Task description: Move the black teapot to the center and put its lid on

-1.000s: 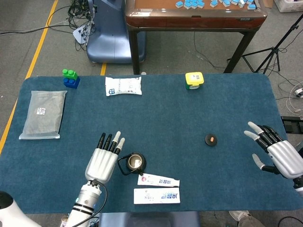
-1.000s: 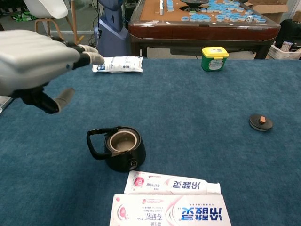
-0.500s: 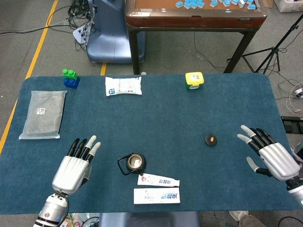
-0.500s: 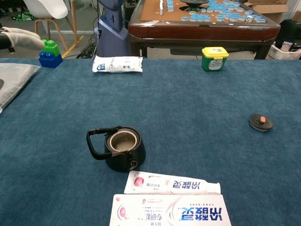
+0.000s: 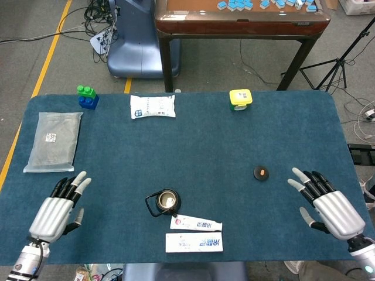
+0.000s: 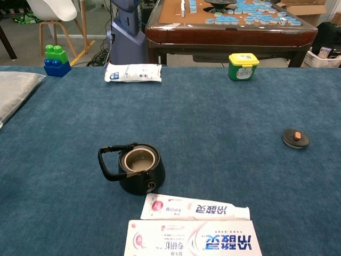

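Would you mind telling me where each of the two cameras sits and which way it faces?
Head view: high above the near edge, looking steeply down on the table; left hand and right hand show, both open.
Chest view: low at the near edge, looking across the table; no hand shows.
Shared: teapot, lid, toothpaste.

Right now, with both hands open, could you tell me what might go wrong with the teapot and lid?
The black teapot sits against the toothpaste tube, so moving it could drag the tube. Its handle lies folded to the side, awkward to grip. The lid is small and flat; the right hand could slip on it.
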Robot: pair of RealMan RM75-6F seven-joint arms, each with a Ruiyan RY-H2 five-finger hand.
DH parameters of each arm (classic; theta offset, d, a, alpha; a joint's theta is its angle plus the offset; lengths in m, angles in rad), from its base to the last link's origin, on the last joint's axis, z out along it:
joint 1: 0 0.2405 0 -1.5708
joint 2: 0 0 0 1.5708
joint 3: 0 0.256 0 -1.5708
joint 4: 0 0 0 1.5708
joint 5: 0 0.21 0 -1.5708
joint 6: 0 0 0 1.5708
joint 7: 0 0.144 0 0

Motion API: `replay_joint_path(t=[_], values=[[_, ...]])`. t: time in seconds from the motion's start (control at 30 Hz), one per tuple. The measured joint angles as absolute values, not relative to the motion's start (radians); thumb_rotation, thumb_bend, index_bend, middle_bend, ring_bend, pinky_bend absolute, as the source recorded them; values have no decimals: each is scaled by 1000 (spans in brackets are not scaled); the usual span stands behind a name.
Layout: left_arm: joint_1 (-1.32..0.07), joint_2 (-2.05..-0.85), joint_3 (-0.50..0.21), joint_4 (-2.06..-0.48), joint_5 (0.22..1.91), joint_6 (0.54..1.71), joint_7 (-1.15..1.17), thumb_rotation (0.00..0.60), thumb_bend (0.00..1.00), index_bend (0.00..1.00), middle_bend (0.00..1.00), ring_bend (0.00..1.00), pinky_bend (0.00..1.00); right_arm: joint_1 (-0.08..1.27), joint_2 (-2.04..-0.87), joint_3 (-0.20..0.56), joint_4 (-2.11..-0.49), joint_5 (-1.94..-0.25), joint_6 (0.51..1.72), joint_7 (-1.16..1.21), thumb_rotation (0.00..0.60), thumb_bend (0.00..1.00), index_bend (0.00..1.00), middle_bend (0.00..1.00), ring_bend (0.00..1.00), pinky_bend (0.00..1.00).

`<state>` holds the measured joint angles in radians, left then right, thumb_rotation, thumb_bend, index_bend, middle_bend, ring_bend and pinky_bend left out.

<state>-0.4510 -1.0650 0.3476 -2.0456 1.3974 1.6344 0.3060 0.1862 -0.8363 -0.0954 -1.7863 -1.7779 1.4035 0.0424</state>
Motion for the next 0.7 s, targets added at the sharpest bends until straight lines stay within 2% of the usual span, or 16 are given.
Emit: replay_joint_path(t=[0.17,0.33,0.6,0.7], values=[[-376,-1058,334,-1881,1440,1614,126,600,578,0,0,0,0,156,-871,-107,-1808,-1782,1408,-21,600,517,117,0,0,0],[-308,-1061,308,-1767,1465,1604,56,600,578,0,0,0,0,119,-893,-122,-1816,-1783,1428,-66,600,517,117,0,0,0],[-242,-1073,267,-1668,1501,1590,-32,600,578,0,0,0,0,92,-887,-119,-1819,-1710,1424,-97,600,515,117,0,0,0],[-229,-1080,249,-1645,1514,1576,-53,600,577,0,0,0,0,95,-872,-106,-1817,-1653,1402,-96,600,483,117,0,0,0]])
